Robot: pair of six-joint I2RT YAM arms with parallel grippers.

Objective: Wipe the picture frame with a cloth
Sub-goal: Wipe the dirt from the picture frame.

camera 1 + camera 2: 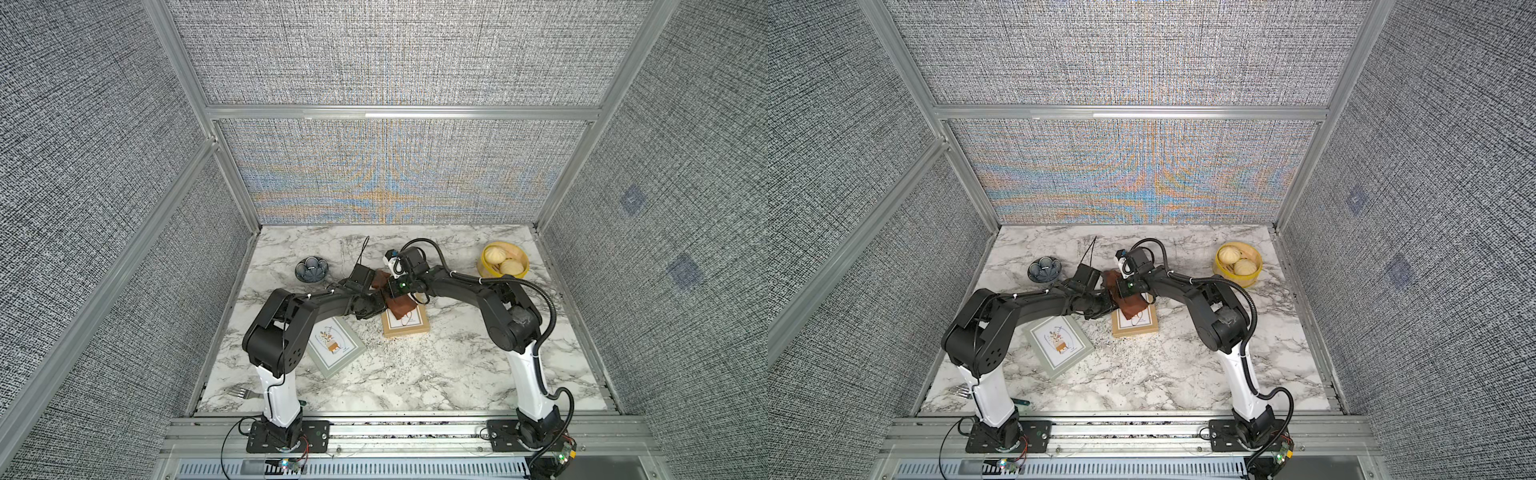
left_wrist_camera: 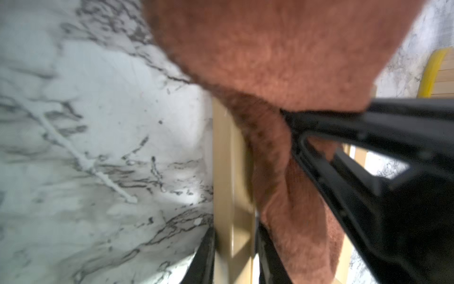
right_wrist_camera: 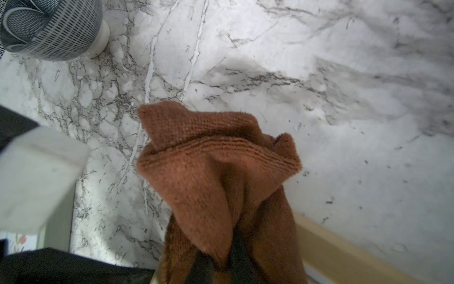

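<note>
- Pinching the cloth (image 3: 216, 177) in a bunch, the jaws of the right arm (image 1: 457, 286) are shut tight on it. Fabric bulges past their tips and hangs below them as a wad, which I judge serves as the wiping pad.
- Directly beneath those jaws, the cloth's lower end lies on the wooden picture frame (image 1: 409, 328). It covers the part of the face nearest them, and the part farther from them is bare.
- The jaws of the left arm (image 1: 324, 303) stand only a little apart, one on each side of the wooden picture frame (image 2: 231, 172) at its edge. They look closed on it as far as its width allows, probably to stop it sliding on the table (image 1: 436, 374) under the rubbing.
- Both sets of jaws sit close together, with cloth just beside the left pair. A stroke toward that pair risks a bump, so a stroke away looks safer.
- A greenish picture frame (image 1: 336, 347) lies flat, well apart from both sets of jaws and free of the cloth. Wiping seems under way on the wooden one only.
</note>
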